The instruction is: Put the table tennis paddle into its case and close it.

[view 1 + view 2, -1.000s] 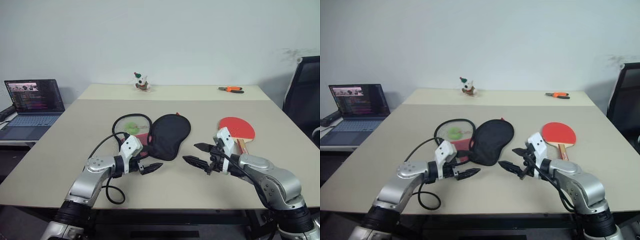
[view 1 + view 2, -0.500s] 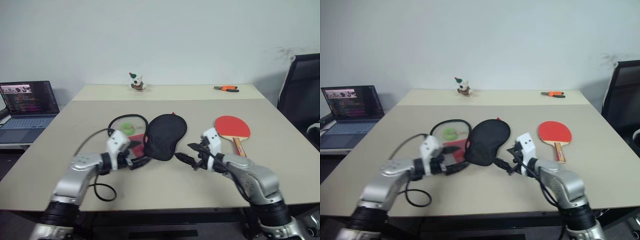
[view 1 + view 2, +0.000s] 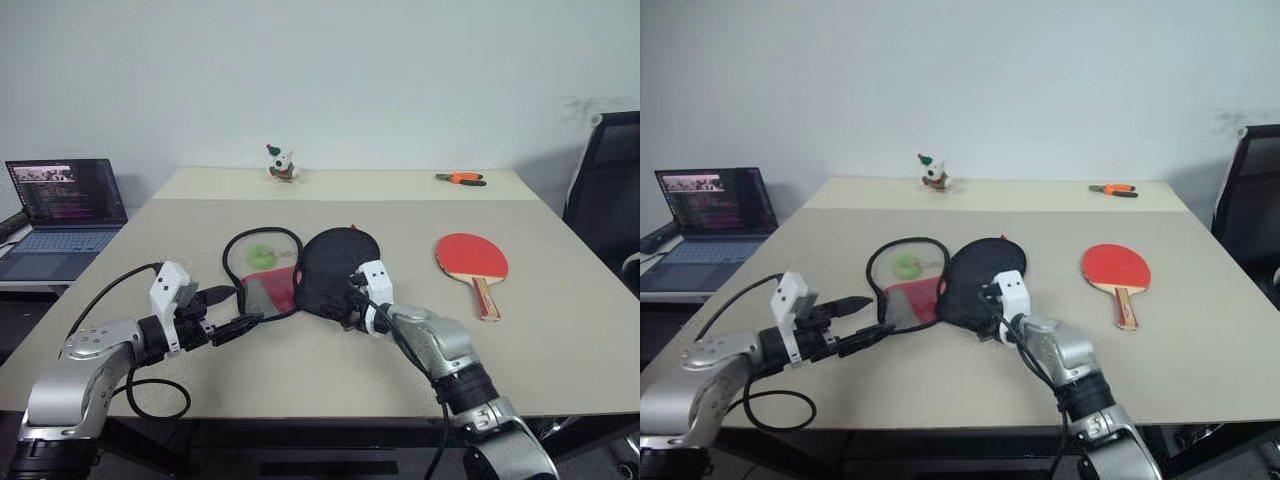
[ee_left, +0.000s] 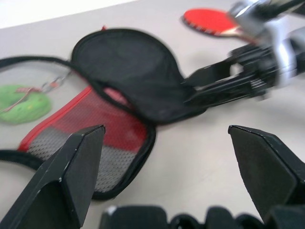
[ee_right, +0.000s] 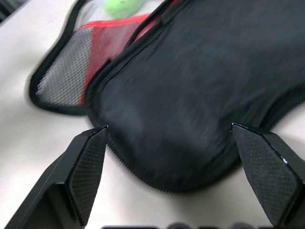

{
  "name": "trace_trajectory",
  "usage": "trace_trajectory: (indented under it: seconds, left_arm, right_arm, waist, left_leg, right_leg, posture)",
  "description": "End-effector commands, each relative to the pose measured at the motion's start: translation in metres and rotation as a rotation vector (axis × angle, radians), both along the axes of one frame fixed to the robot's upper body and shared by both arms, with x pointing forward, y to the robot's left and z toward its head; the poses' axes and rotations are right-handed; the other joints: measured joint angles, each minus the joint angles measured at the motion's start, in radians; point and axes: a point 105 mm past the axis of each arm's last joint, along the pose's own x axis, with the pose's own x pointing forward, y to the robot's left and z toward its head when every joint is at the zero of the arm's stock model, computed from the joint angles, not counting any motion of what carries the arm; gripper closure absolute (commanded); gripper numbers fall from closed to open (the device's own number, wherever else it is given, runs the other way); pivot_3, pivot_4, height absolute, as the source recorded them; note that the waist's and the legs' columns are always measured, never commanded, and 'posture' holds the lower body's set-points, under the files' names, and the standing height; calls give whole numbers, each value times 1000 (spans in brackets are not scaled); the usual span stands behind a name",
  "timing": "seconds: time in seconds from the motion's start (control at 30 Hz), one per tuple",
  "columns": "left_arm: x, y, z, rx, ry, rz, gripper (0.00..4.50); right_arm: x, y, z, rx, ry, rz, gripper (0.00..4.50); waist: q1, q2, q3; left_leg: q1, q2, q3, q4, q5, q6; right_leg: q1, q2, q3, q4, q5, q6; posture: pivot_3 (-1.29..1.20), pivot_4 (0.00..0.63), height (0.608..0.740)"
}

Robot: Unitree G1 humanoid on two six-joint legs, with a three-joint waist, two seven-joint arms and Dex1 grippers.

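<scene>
**Right arm brought to the case; paddle not yet collected**

Since the earlier frames the right gripper (image 3: 345, 303) has been carried from open table beside the paddle across to the near edge of the case (image 3: 335, 272), while the left gripper (image 3: 228, 322) has been drawn back toward the robot's left, away from the case. The camera is also seen to have shifted between frames.

Both grippers are spread wide and nothing is held in either. From the right wrist view, the black fabric half of the case (image 5: 200, 90) is framed between the two open fingers; whether contact has been made cannot be told. From the left wrist view, the mesh half with its red patch (image 4: 102, 126) is seen lying open just beside the black half, a yellow-green ball (image 4: 21, 104) showing within the mesh half's outline.

The table tennis paddle (image 3: 472, 259) is found lying red face up on the table (image 3: 560, 330), well apart from the case on the robot's right, handle toward the robot.

The step in hand is judged to be positioning or steadying the opened case; insertion has not begun. The next move is judged to call for the black half to be held clear, and for the paddle to be grasped by its handle and brought across.
</scene>
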Motion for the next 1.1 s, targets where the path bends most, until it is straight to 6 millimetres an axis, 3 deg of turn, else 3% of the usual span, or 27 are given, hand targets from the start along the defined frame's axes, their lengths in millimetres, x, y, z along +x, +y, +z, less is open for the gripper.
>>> trace_trajectory:
  seconds: [0.03, 0.43, 0.57, 0.73, 0.93, 1.1]
  left_arm:
    - [-6, 3, 16, 7, -44, -6, 0]
    - [-22, -7, 23, 0, 8, -136, 0]
    - [-18, -12, 22, 15, 5, -149, 0]
    - [-16, -15, 21, 26, 3, -155, 0]
    - [-17, -16, 22, 35, -1, -152, 0]
    - [-18, -17, 21, 37, -2, -145, 0]
  right_arm:
    - [11, -1, 24, 34, -101, -24, 29]
    - [13, -18, 38, 49, -149, -55, 29]
    - [16, -23, 28, 43, -106, -84, 29]
    - [19, -19, 11, 30, -43, -111, 29]
    - [14, -8, 11, 38, -30, -61, 29]
    - [1, 14, 15, 81, -24, 44, 29]
  waist:
    - [0, 0, 0]
    - [1, 0, 0]
    - [1, 0, 0]
    - [0, 0, 0]
    - [-1, 0, 0]
    - [-2, 0, 0]
  left_leg:
    - [0, 0, 0, 0, 0, 0]
    - [-1, 0, 0, -1, 0, 0]
    - [-1, 0, 1, -1, 0, 0]
    - [-1, 0, 1, -1, 0, 0]
    - [-1, 0, 2, -1, 0, 0]
    - [-1, 0, 2, -1, 0, 0]
  right_leg:
    - [0, 0, 0, 0, 0, 0]
    - [-1, -1, 1, 0, 0, 0]
    - [-1, -1, 1, 0, 0, 0]
    - [-1, -1, 1, 0, 0, 0]
    - [-2, 0, 2, 0, 0, 0]
    - [-2, 0, 3, 0, 0, -1]
  posture:
    - [0, 150, 740]
    - [0, 150, 740]
    - [0, 150, 740]
    - [0, 150, 740]
    - [0, 150, 740]
    - [0, 150, 740]
